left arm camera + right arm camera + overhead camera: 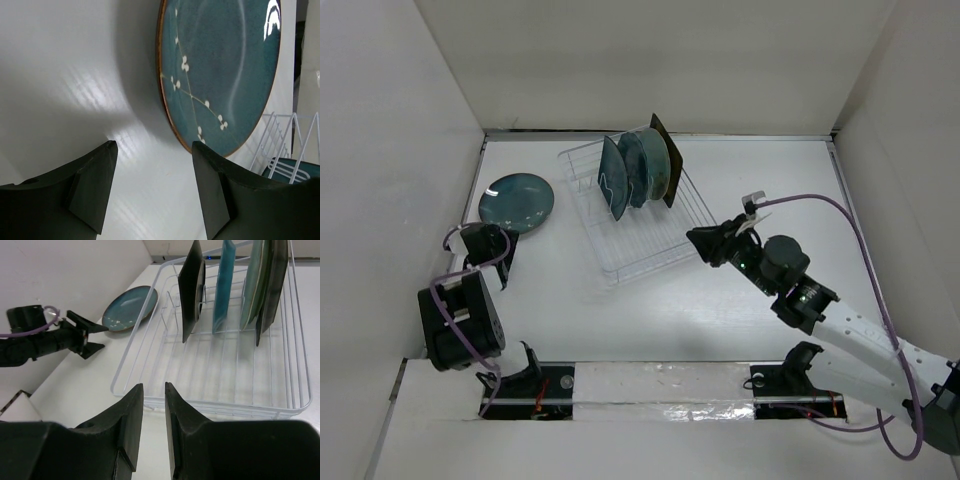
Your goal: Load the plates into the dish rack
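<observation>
A round dark teal plate [517,200] with a white blossom pattern lies flat on the table at the back left. It also shows in the left wrist view [220,70] and the right wrist view [130,307]. My left gripper [490,238] [154,145] is open and empty, just short of its near edge. The whitish wire dish rack [645,250] [210,390] holds several plates standing on edge: teal ones [613,178] [223,285] and dark ones [665,160] [192,285]. My right gripper [703,243] [154,386] is empty, jaws a narrow gap apart, at the rack's near right corner.
White walls close in the table on the left, back and right. The rack's corner [285,135] shows to the right of the flat plate. The left gripper [82,335] shows in the right wrist view. Purple cables trail from both arms.
</observation>
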Motion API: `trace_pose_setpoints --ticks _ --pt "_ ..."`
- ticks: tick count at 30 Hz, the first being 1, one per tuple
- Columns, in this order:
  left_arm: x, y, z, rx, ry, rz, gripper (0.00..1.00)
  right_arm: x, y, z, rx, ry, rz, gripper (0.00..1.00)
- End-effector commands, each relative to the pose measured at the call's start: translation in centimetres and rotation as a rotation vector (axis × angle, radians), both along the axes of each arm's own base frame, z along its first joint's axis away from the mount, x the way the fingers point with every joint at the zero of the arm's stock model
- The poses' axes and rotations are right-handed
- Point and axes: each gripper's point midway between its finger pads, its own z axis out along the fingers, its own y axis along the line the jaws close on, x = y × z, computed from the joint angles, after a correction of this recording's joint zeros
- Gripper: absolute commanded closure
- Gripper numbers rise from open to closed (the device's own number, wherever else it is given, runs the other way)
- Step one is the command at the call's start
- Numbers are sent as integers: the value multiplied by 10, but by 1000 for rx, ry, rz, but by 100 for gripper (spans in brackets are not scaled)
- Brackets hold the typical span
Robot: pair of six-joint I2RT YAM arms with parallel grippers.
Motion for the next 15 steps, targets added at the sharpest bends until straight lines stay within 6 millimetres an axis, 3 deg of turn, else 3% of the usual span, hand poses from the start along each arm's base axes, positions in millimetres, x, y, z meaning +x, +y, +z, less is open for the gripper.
trace_pose_setpoints --ticks 1,9,15 --pt "37 5 32 -12 -138 -27 42 -5 -2 18 54 -42 27 71" --pt "56 3 10 -84 -116 -36 50 3 -16 17 46 -45 -33 71" --pt "69 3 6 -103 -118 -53 55 7 -14 14 37 -33 -31 71"
